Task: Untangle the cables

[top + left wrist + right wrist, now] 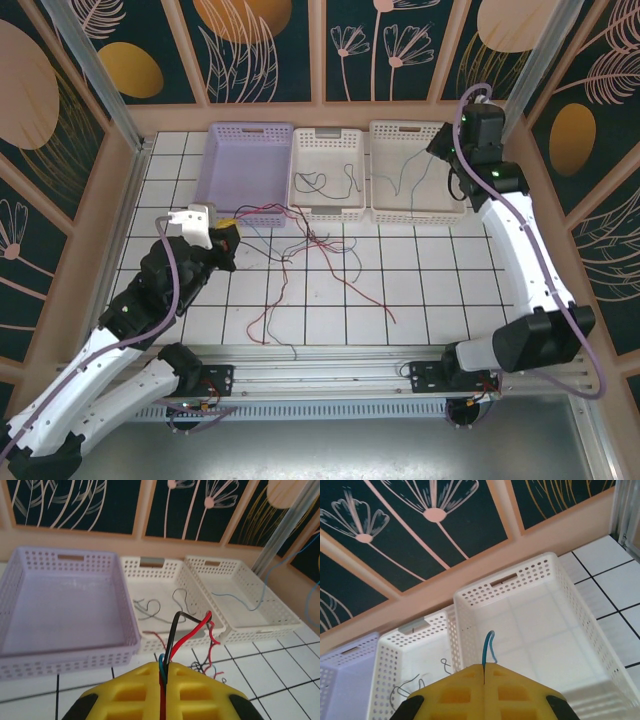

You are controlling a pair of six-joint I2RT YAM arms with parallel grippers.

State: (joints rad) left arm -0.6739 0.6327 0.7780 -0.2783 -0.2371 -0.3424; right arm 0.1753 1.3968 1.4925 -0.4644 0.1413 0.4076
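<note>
My left gripper point(226, 240) point(164, 666) is shut on a small bundle of cables: a red one point(197, 630), a black one point(172, 630) and a blue-green one point(161, 661) rise from between its yellow fingers. From there they run to the tangle of red, black and blue cables point(312, 240) lying on the white tiles in front of the baskets. My right gripper point(443, 148) point(484, 665) hovers over the right white basket point(405, 128), shut on a thin blue cable point(488, 647) that hangs down into that basket point(408, 168).
Three baskets stand in a row at the back: a purple one point(247, 130) point(65, 558), a middle white one point(330, 134) point(150, 563) holding grey cables point(325, 182) point(150, 607), and the right white one point(215, 563) point(505, 580). Loose red cable ends point(355, 285) trail toward the near edge.
</note>
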